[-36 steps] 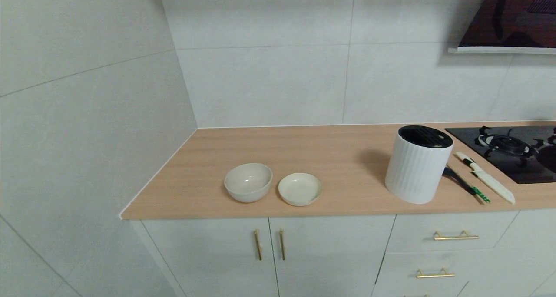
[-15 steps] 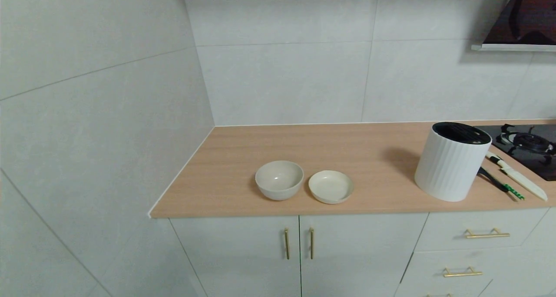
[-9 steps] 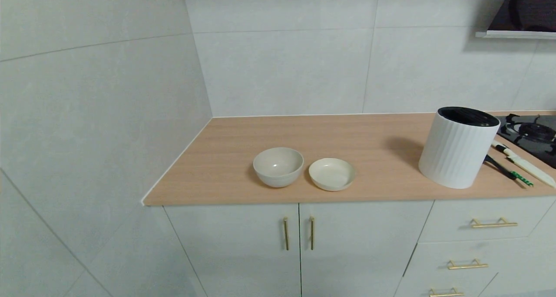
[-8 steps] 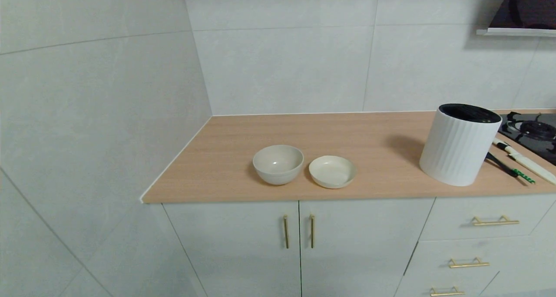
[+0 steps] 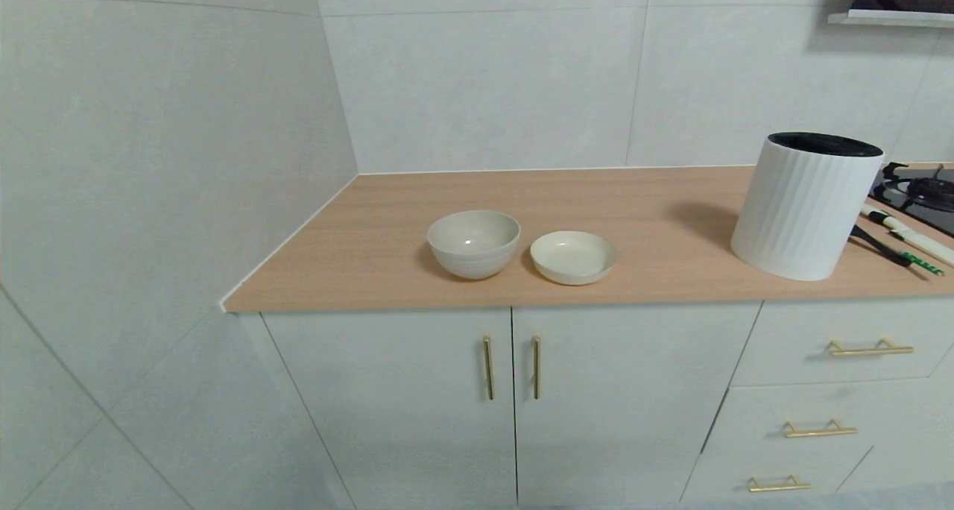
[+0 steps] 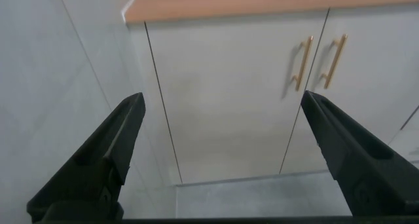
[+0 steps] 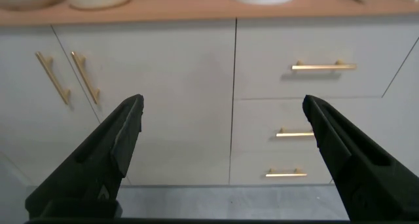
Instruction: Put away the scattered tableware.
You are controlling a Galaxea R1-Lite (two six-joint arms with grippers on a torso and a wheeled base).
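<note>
Wooden counter holds bowl, dish

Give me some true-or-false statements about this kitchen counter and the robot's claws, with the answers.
1. The bowl and the shallow dish sit side by side on the countertop. True.
2. The white ribbed holder lies on its side. False: the holder stands upright.
3. Both the left gripper and the right gripper are open and empty. True.
4. The cabinet doors under the bowl stand open. False: the doors are shut.
</note>
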